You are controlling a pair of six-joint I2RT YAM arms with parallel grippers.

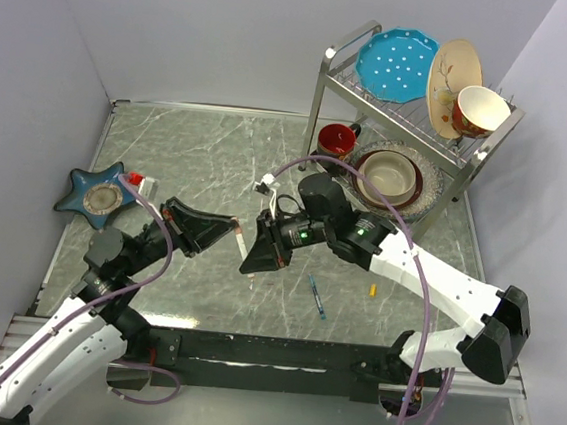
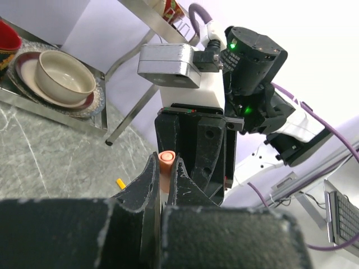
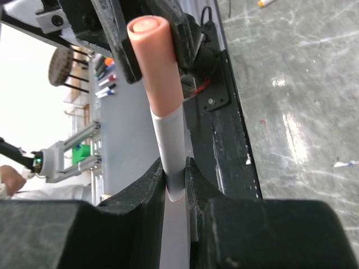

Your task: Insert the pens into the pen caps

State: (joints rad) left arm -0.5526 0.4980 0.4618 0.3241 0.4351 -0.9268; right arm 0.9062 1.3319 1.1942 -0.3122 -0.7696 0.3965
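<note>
One white-barrelled pen (image 3: 173, 148) with a red-orange pen cap (image 3: 152, 59) on its far end is held between both arms, above the middle of the table. My right gripper (image 3: 175, 168) is shut on the white barrel's bare end. My left gripper (image 2: 166, 162) is shut on the red-orange cap (image 2: 166, 157), facing the right gripper. From above, the left gripper (image 1: 234, 226) and right gripper (image 1: 251, 260) meet tip to tip around the pen (image 1: 241, 241). A blue-teal pen (image 1: 315, 298) and a yellow-orange pen cap (image 1: 372, 290) lie loose on the table.
A metal dish rack (image 1: 326, 86) with a blue plate, a cream plate and a red bowl stands at the back right. Under it are a red cup (image 1: 337, 137) and a bowl on stacked plates (image 1: 393, 175). A blue star-shaped dish (image 1: 99, 195) lies at the left.
</note>
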